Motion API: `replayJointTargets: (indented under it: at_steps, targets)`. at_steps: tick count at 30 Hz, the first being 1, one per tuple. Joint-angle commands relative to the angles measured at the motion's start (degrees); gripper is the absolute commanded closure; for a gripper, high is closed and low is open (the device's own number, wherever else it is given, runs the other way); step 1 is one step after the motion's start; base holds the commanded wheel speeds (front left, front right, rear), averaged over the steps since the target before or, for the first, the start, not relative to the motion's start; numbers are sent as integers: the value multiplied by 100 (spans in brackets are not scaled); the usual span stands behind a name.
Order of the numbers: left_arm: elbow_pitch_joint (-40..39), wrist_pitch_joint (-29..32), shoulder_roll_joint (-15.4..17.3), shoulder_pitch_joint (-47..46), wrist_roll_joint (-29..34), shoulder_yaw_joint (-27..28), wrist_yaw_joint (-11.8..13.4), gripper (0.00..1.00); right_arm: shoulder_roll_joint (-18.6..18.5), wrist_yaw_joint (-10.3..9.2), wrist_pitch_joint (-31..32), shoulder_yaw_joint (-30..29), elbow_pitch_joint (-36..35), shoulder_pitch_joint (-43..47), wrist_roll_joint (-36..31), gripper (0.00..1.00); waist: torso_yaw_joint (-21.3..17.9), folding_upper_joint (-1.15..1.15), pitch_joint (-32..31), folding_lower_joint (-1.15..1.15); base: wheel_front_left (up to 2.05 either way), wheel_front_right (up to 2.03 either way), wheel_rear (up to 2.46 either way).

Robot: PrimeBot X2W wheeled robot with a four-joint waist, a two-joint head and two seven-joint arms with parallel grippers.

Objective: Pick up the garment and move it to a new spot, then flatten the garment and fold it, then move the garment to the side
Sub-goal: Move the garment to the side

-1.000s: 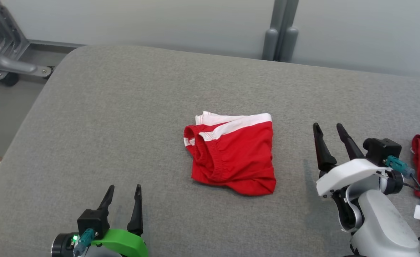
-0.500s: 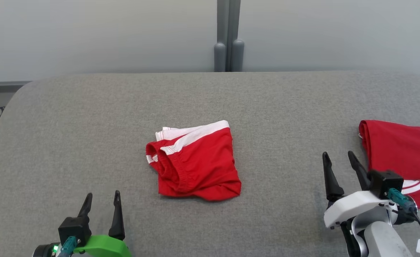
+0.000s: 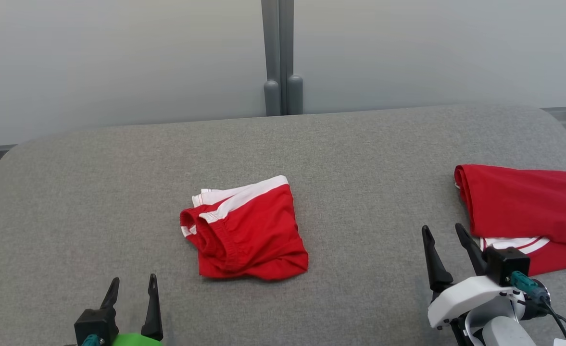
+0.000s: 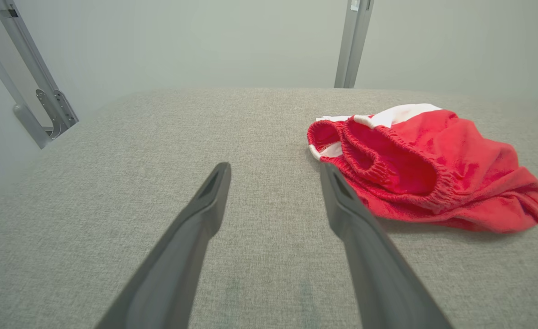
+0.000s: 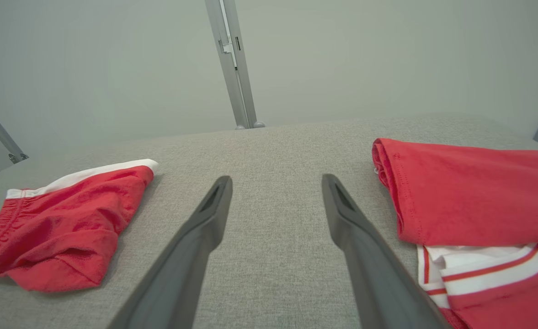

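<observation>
Red shorts (image 3: 246,230) w/ white side stripe lie folded approx mid-counter (image 3: 95,192) (grey fabric top). Elastic openings face the robot's left, white band runs along the far edge. L pincer (image 3: 133,279) is at lower left of head view, fingers spread wide w/ nothing between them, over bare fabric, near the shorts' front-left corner but apart from it. R pincer (image 3: 442,228) is at lower right, also wide and empty, between the shorts and a 2nd red item: a folded shirt (image 3: 518,206) w/ white-and-red striped trim, at the counter's right end. R tips are just beside the shirt's left edge; they don't touch it. Shorts and shirt are well apart. Behind the counter: pale wall, grey post (image 3: 279,57).
</observation>
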Motion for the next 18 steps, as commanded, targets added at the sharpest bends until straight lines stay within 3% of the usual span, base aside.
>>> replayJointTargets:
  at_steps: [1,18]
  targets:
    - [-16,4,18,122,56,20,-34,0,-4,-4,-16,42,-2,97,78,0,4,0,-24,0,0,0,0]
    - [-65,4,17,94,55,-144,-54,0,-5,-3,-16,244,48,33,177,0,205,0,107,0,0,0,0]
